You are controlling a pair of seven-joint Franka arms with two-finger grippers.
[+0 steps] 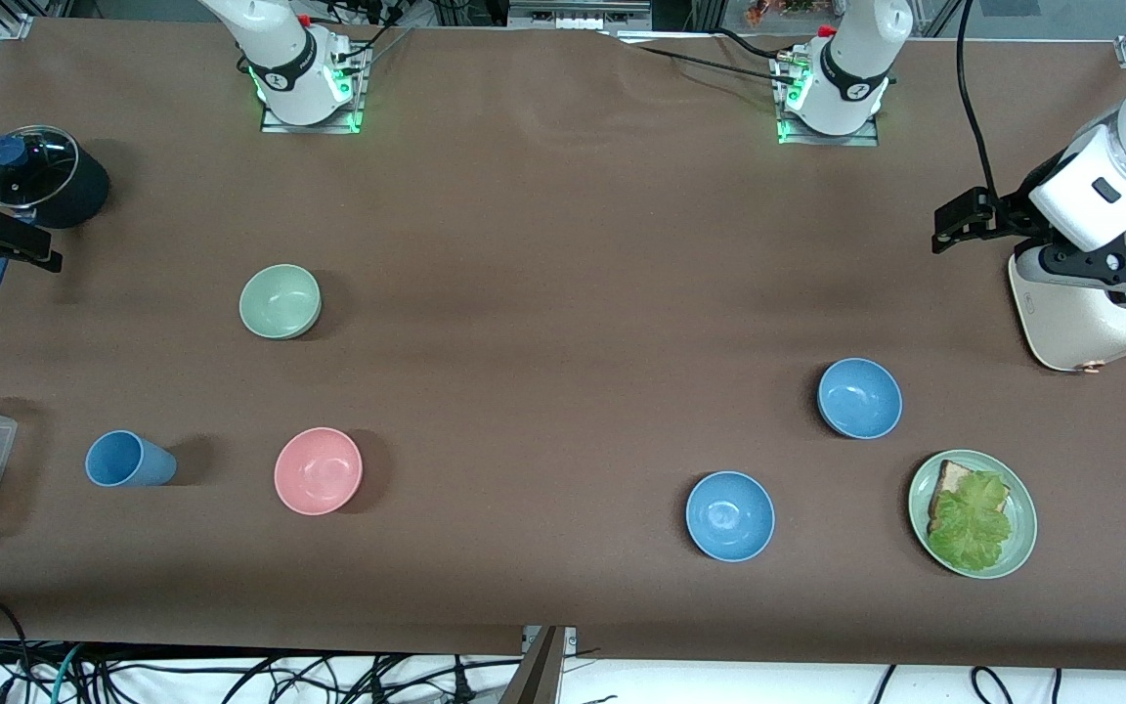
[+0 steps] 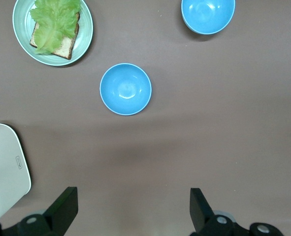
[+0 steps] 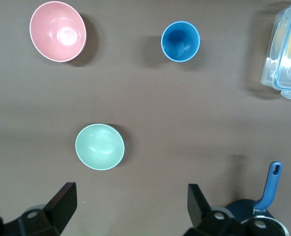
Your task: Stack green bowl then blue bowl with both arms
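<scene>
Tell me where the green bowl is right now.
In the front view, the green bowl sits on the table toward the right arm's end, farther from the camera than the pink bowl and the blue cup.

Left end effector (image 2: 133,209) open above bare brown worktop (image 2: 224,128)

Its two black fingers (image 2: 66,204) stand wide apart, holding nothing. Ahead of it, well apart, sits a blue bowl (image 2: 125,89) — upright and empty. Farther off lie a second blue bowl (image 2: 208,14) and a green plate (image 2: 86,29) carrying bread (image 2: 66,46) under lettuce (image 2: 54,19). A white appliance (image 2: 5,172) sits just beside one finger.
</scene>
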